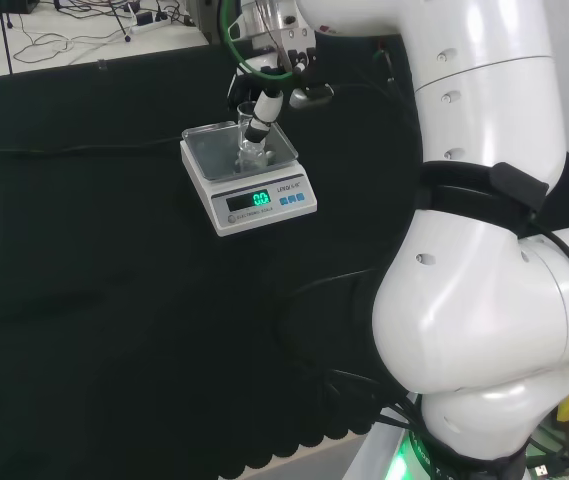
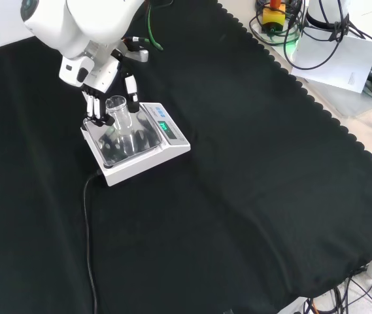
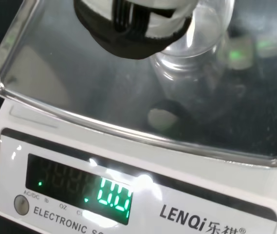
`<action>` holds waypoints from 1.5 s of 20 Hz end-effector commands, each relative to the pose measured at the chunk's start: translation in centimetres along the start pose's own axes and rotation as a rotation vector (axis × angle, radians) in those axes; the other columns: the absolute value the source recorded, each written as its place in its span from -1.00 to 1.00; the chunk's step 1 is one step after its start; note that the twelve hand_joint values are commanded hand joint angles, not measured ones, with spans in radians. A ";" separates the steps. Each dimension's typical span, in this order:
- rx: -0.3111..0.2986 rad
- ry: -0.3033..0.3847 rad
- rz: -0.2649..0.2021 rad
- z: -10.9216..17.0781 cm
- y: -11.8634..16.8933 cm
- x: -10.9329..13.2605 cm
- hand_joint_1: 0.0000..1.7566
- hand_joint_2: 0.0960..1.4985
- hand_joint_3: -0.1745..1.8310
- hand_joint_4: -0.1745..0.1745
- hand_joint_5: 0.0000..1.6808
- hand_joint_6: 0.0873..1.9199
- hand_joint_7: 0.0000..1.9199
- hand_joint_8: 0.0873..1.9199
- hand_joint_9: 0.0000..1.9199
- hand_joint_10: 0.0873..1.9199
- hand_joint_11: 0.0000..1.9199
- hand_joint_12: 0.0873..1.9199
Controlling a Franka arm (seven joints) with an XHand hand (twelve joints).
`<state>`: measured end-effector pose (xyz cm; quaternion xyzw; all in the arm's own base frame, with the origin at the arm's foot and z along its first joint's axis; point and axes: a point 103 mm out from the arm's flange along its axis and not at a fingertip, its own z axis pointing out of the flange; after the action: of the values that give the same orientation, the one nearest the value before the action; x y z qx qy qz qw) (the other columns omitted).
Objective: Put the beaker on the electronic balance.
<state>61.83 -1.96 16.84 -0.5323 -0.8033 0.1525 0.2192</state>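
Note:
A small clear glass beaker [image 1: 248, 142] is upright over the steel pan of the white electronic balance [image 1: 264, 205]. In the front view the black and white hand [image 2: 101, 91] comes down from above, and its fingers [image 2: 132, 95] and thumb close on either side of the beaker [image 2: 119, 112]. In the wrist view a black and white finger [image 3: 128, 24] lies against the beaker [image 3: 196, 53] above the shiny pan [image 3: 70, 92]. I cannot tell whether the beaker's base touches the pan. The balance's green display is lit.
The balance [image 2: 166, 147] stands on black cloth, with a thin black cable [image 2: 87, 222] running from it toward the front edge. The arm's big white links [image 1: 484, 250] take up the right of the head view. Cables and boxes lie beyond the cloth's scalloped edge [image 2: 316, 46].

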 end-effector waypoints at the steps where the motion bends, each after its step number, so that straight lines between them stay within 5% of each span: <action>1: -0.004 -0.010 -0.003 0.6 0.1 0.2 0.55 0.53 -0.83 -1.00 -0.03 0.25 -0.26 0.29 0.03 0.18 0.11 -0.18; 9: 0.010 -0.030 -0.002 1.2 0.4 0.3 0.55 0.53 -0.83 -1.00 -0.03 0.24 -0.26 0.29 0.03 0.18 0.11 -0.18; 12: 0.051 -0.018 0.001 1.0 0.3 0.2 0.33 0.40 -0.87 -1.00 0.07 -0.01 -0.18 -0.04 0.17 -0.24 0.30 -0.24; 14: 0.056 -0.043 0.009 0.9 0.2 0.1 0.17 0.24 -0.96 -0.87 -0.13 -0.09 -0.26 -0.13 0.16 -0.41 0.36 -0.26; 19: 0.051 -0.068 0.033 0.5 -0.2 -0.1 -0.30 -0.02 -0.98 -0.35 -0.66 -0.22 -0.72 -0.19 -0.38 -0.26 -0.02 0.15; 26: 0.077 -0.072 0.054 0.6 -0.8 -0.5 -0.50 -0.16 -0.91 -0.16 -0.77 -0.61 -0.99 -0.39 -0.88 -0.08 -0.47 0.41; 28: 0.088 -0.051 0.056 0.5 -0.9 -0.8 -0.51 -0.19 -0.89 -0.12 -0.79 -0.71 -1.00 -0.57 -0.96 -0.18 -0.63 0.46; 30: 0.084 -0.028 0.059 0.2 -1.2 -1.0 -0.55 -0.23 -0.88 -0.08 -0.82 -0.84 -1.00 -0.80 -0.99 -0.50 -0.86 0.51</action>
<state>60.83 -2.53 16.18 -0.5358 -0.7920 0.2036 0.2102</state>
